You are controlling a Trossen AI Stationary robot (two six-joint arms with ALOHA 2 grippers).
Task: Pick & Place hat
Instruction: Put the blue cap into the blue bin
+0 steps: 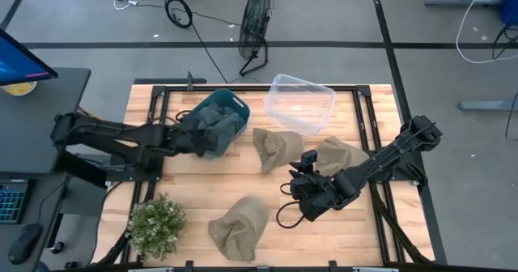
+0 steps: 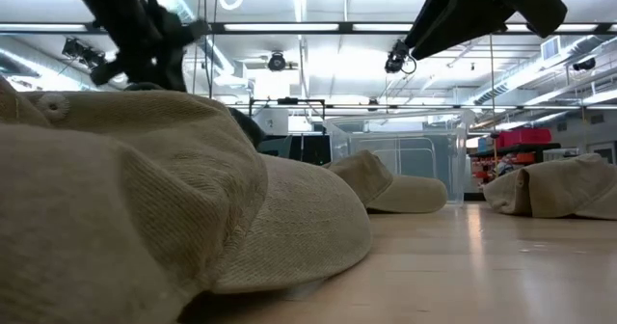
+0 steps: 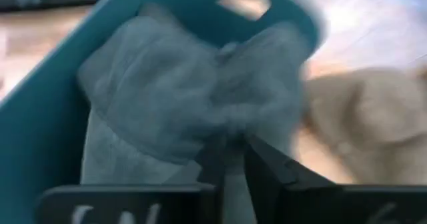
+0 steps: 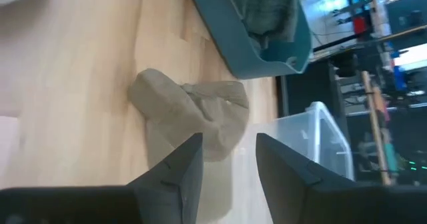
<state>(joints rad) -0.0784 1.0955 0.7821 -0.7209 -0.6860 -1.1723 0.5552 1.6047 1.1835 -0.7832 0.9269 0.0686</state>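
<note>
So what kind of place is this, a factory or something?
More likely a robotics lab or workshop. Two arms work at a wooden table strewn with hats, cables and a fan lie on the concrete floor, and a monitor sits alongside.

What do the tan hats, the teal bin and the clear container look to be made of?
The tan hats look like soft ribbed fabric, probably corduroy: the low view shows fine ridges and slumped folds. The teal bin seems moulded plastic, matte, with a smooth rim and a cut-out handle. The clear container looks like thin transparent plastic, since the table shows through its walls.
</note>
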